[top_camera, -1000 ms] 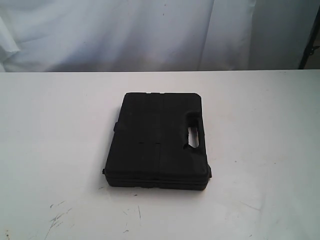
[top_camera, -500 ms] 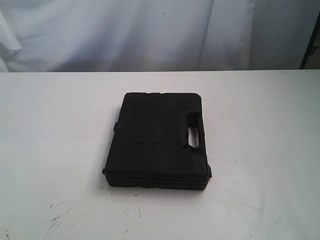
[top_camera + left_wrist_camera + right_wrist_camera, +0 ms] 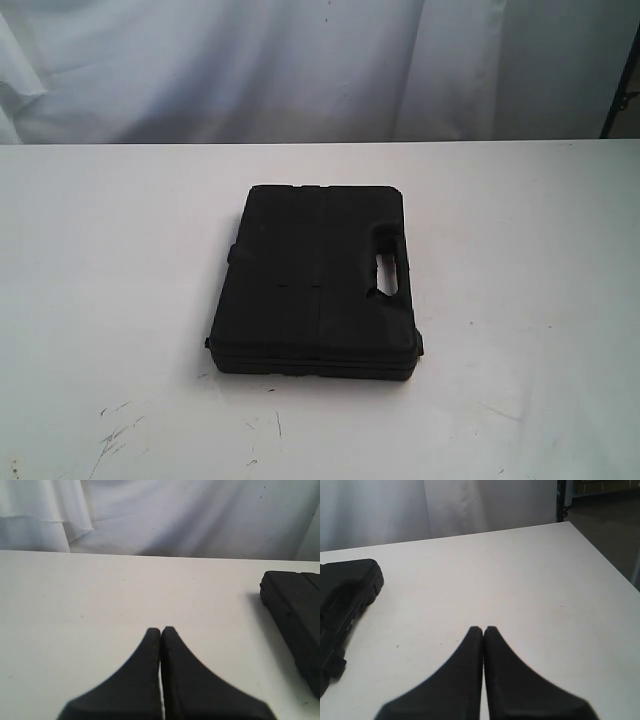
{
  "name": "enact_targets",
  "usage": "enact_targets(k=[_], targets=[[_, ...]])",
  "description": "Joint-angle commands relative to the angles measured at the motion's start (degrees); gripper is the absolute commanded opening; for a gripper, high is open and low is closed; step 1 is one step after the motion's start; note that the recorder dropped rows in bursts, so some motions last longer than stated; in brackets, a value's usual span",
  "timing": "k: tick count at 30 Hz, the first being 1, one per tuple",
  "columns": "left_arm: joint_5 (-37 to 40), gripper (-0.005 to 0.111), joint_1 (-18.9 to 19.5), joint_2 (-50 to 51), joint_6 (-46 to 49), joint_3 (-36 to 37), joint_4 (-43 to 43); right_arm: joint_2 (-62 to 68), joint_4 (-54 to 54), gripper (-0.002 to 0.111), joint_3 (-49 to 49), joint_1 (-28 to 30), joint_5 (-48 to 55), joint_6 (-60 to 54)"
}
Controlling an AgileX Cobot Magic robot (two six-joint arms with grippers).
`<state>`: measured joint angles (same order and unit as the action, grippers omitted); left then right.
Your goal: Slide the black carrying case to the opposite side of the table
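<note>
The case (image 3: 315, 283) lies flat near the middle of the worktop (image 3: 520, 200), its long axis seemingly running from the near edge to the far one and its handle (image 3: 388, 262) on the right arm's side. The left fingers (image 3: 142, 680) and right fingers (image 3: 462, 680) are each clenched on nothing over bare worktop. The case sits between them, apart from both, and neither arm is clearly nearer.

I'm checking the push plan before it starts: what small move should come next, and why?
Probably ease the left gripper, jaws shut, toward the left edge of the case to begin a push. Both it and the right gripper sit over the table, apart from the case, which lies flat near the middle.
</note>
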<state>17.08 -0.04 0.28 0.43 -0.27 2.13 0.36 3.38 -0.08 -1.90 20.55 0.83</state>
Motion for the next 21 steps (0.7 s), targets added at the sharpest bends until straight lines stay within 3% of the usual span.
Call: enact_targets(k=[1,16,21], targets=[[-0.20,0.000,0.04,-0.28,0.09,0.27,0.32,-0.36,0.45,0.000,0.08,0.18,-0.76,-0.03],[-0.20,0.000,0.04,-0.28,0.09,0.27,0.32,-0.36,0.45,0.000,0.08,0.18,-0.76,-0.03],[-0.20,0.000,0.04,-0.28,0.19,0.27,0.32,-0.36,-1.37,0.000,0.08,0.18,-12.31,-0.17]])
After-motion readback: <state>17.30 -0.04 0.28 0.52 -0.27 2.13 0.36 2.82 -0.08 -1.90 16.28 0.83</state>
